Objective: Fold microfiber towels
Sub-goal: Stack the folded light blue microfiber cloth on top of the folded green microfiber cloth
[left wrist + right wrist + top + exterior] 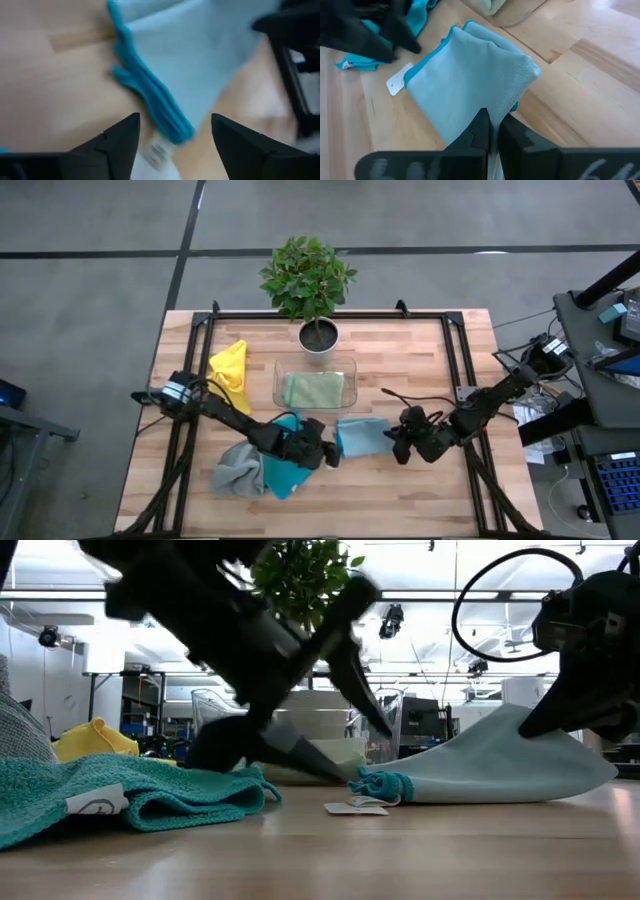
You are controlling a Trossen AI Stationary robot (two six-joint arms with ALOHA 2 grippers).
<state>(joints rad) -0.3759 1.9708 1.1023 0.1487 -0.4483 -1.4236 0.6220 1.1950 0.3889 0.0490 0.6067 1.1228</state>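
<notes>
Pinching the light blue towel (470, 80) at its three o'clock edge with the right gripper (492, 131). Hovering at nine o'clock with the left gripper (175, 132) spread wide, holding nothing. Risking, seemingly, the fold springing open or dragging sideways.

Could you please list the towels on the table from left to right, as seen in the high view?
Yellow towel → grey towel → teal towel → green towel in the tray → light blue towel.

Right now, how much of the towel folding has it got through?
Done, it seems: the sage green towel lies folded in the clear tray. In hand: the light blue towel, doubled over; the right gripper has its jaws shut on one edge, while the left gripper, jaws open, sits at the opposite edge. Left: the yellow, grey and teal towels lie crumpled.
</notes>
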